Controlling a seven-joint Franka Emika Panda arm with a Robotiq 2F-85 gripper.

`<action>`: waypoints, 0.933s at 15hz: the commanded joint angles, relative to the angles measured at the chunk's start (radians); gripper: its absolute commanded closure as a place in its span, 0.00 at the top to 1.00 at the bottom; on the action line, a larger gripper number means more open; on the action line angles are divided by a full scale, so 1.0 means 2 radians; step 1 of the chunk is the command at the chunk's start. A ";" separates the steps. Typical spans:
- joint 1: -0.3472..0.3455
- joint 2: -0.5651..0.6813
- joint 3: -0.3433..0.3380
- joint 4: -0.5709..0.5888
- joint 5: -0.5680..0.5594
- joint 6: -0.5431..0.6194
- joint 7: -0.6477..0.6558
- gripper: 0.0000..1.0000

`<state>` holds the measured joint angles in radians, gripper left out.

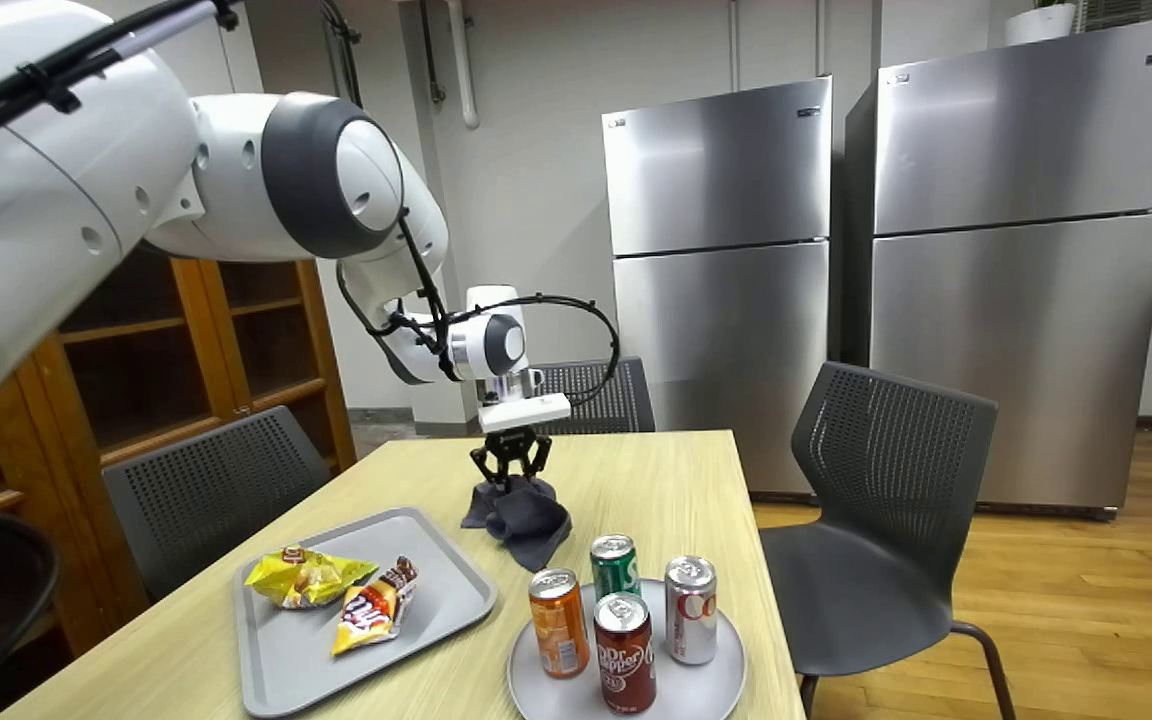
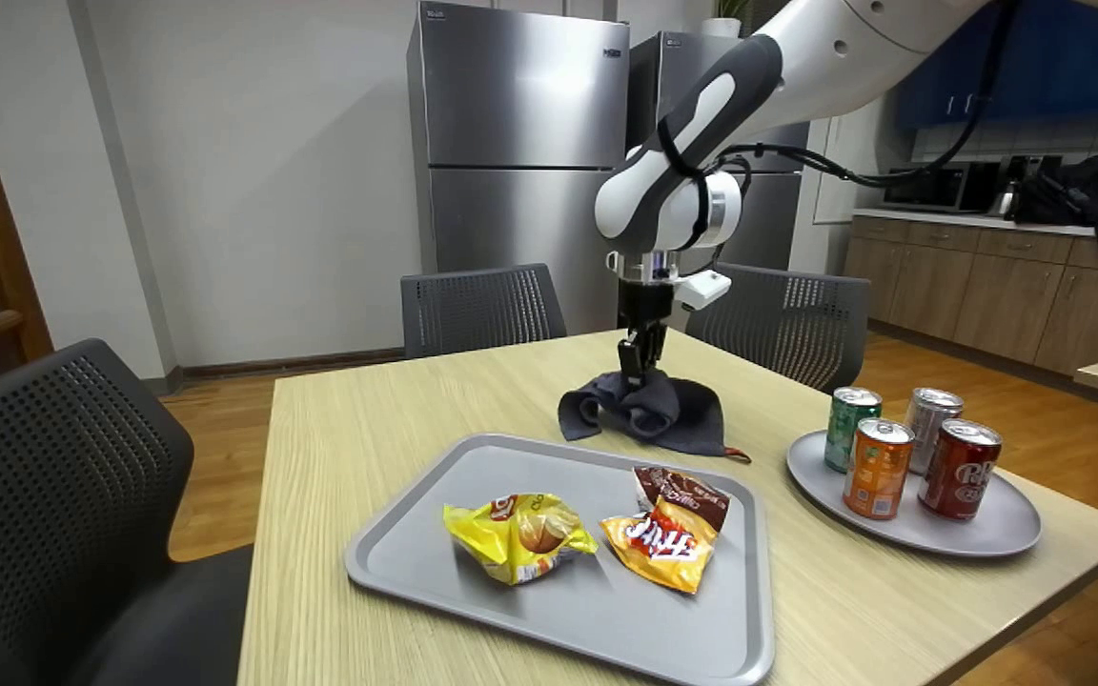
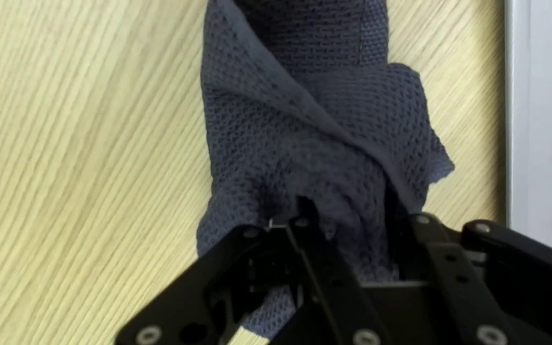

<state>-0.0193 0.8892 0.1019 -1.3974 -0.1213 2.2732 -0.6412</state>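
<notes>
A dark grey-blue waffle-weave cloth lies crumpled on the table; it also shows in an exterior view, with a small reddish loop at one corner, and in the wrist view. My gripper points straight down with its fingertips sunk in the cloth's bunched peak, as also seen in an exterior view. In the wrist view the gripper is opening to release the cloth between its fingers. The fingertips are partly hidden by the folds. Most of the cloth still rests on the table.
A grey tray beside the cloth holds a yellow snack bag and an orange-and-brown snack bag. A round grey plate holds several cans, including an orange can. Chairs stand around the table.
</notes>
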 commanded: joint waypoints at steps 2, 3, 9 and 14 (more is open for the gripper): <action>-0.002 -0.047 0.006 -0.034 -0.005 -0.011 -0.001 0.75; 0.000 -0.058 0.006 -0.047 -0.007 -0.006 0.001 0.82; 0.007 -0.094 0.000 -0.092 0.000 -0.011 0.052 1.00; 0.004 -0.125 0.008 -0.148 0.014 -0.004 0.096 1.00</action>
<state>-0.0107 0.7190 0.1077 -1.5889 -0.1113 2.2640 -0.5084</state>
